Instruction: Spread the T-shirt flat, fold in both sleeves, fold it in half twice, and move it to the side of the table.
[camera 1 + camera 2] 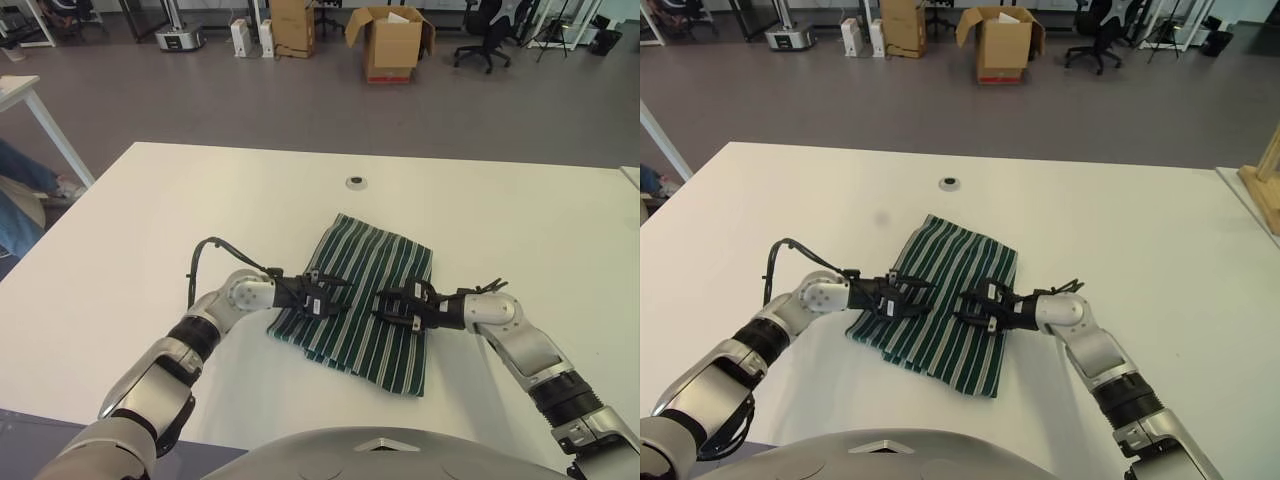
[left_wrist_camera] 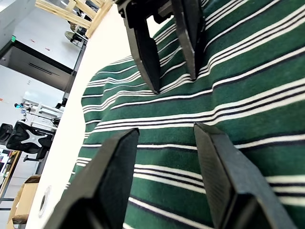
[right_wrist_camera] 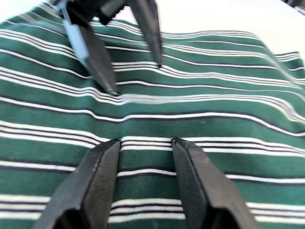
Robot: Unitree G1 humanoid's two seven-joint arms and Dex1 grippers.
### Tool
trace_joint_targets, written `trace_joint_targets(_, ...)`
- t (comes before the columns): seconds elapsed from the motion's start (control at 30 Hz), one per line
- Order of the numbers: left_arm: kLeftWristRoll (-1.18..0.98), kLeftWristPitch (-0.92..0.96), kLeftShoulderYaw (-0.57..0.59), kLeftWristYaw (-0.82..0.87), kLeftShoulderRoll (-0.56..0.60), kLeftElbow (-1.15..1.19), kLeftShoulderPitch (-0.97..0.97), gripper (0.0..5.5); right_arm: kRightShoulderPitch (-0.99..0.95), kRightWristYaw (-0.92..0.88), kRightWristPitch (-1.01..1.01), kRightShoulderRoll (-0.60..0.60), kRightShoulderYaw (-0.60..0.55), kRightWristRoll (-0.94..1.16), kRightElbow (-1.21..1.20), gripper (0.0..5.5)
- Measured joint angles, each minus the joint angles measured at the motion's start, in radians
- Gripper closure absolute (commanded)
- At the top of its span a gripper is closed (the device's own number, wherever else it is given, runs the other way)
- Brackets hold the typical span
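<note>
A green T-shirt with white stripes [image 1: 365,290] lies folded into a compact rectangle near the middle of the white table [image 1: 150,220]. My left gripper [image 1: 335,293] rests over the shirt's left part, open, fingers [image 2: 114,181] apart on the cloth with nothing pinched. My right gripper [image 1: 385,305] faces it from the right, also open, its fingers [image 3: 95,181] spread on the fabric. The two grippers' tips point at each other a short gap apart over the shirt's middle. In the right wrist view, the left gripper's fingers [image 3: 90,52] show opposite my own.
A small round fitting [image 1: 355,182] sits in the tabletop behind the shirt. Bare table stretches to the left, right and far side. A wooden frame [image 1: 1265,190] stands past the right edge. Cardboard boxes [image 1: 390,42] and chairs stand on the floor beyond.
</note>
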Motion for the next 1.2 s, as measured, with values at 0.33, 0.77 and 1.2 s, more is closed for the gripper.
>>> trace_joint_targets(0.33,-0.021,0.391,0.055,-0.029,0.055,-0.427,0.185,3.36,-0.017,-0.035,-0.119,0.044,0.014,-0.051,0.038,3.51)
trace_joint_targets(0.77,-0.246,0.284,0.386,-0.127,0.293,-0.551,0.334,2.75,0.319,-0.067,-0.194,-0.231,-0.313,-0.093,-0.293,2.94)
trace_joint_targets(1.2,0.391,-0.493,0.279,0.263,0.311,-0.246,0.268,2.36,0.265,-0.248,-1.019,-0.286,-0.161,-0.480,0.018,2.74)
